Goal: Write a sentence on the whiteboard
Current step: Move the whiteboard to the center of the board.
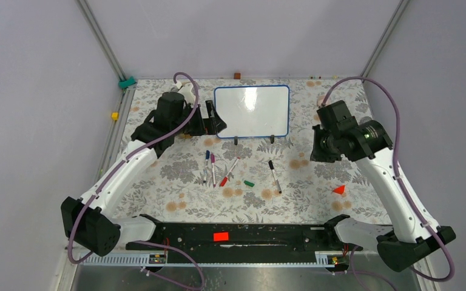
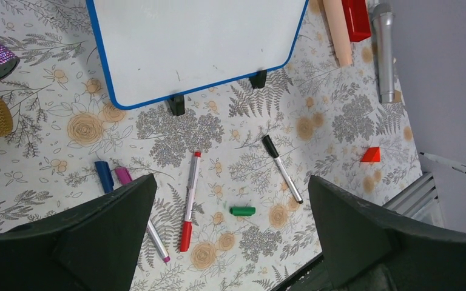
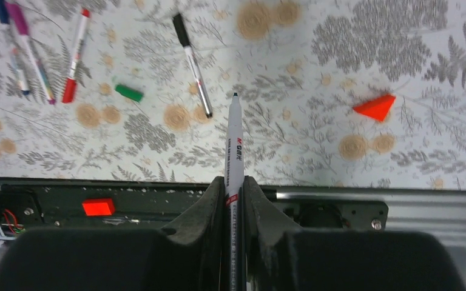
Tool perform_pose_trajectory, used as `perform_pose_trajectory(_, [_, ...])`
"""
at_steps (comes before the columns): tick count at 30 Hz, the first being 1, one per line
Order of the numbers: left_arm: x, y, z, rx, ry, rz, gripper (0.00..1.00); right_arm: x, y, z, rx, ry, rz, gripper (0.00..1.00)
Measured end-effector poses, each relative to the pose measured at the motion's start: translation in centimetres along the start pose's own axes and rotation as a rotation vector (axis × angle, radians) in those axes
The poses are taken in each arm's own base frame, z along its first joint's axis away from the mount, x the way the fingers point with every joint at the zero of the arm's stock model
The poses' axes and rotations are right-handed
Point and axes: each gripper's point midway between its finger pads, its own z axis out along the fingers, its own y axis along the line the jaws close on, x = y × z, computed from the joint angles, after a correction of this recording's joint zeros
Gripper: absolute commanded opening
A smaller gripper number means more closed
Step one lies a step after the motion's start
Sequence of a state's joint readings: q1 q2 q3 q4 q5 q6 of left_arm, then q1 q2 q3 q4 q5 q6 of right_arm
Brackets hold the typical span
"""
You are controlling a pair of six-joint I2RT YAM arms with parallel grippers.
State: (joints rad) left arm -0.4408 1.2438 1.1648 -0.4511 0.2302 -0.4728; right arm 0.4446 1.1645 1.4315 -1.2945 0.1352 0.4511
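Pinching a marker (image 3: 235,142) labelled, seemingly, "M&G" is the right pincer (image 3: 233,182); the left pincer (image 2: 232,185) stands spread.

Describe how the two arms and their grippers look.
The left arm and right arm have white links, black joint housings and a looping purple cable each. The left gripper and right gripper have matte black, wedge-shaped fingers.

We find a robotics laboratory test cell. Plain pale wall panels (image 1: 30,91) on aluminium posts (image 1: 99,36) enclose a floral-clothed table (image 1: 303,182); the left arm (image 1: 121,176) and right arm (image 1: 388,182), both cabled, are bolted to a black rail (image 1: 261,233).
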Motion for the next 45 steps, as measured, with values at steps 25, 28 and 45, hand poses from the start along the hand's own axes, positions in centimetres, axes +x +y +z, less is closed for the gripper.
perform_pose_trajectory(25, [-9.3,4.1,2.5,-0.013,-0.163,-0.178,0.99,-5.1,3.8,-2.9,-0.311,-0.431,0.016,0.0])
perform_pose_trajectory(28, [-9.9,4.9,3.5,-0.008,-0.156,-0.2,0.99,-6.2,4.3,-2.3,-0.294,-0.418,0.017,0.0])
perform_pose_trajectory(45, [-17.9,9.1,8.1,0.09,-0.315,-0.296,0.97,-19.1,7.8,-0.3,-0.28,-0.445,0.118,0.0])
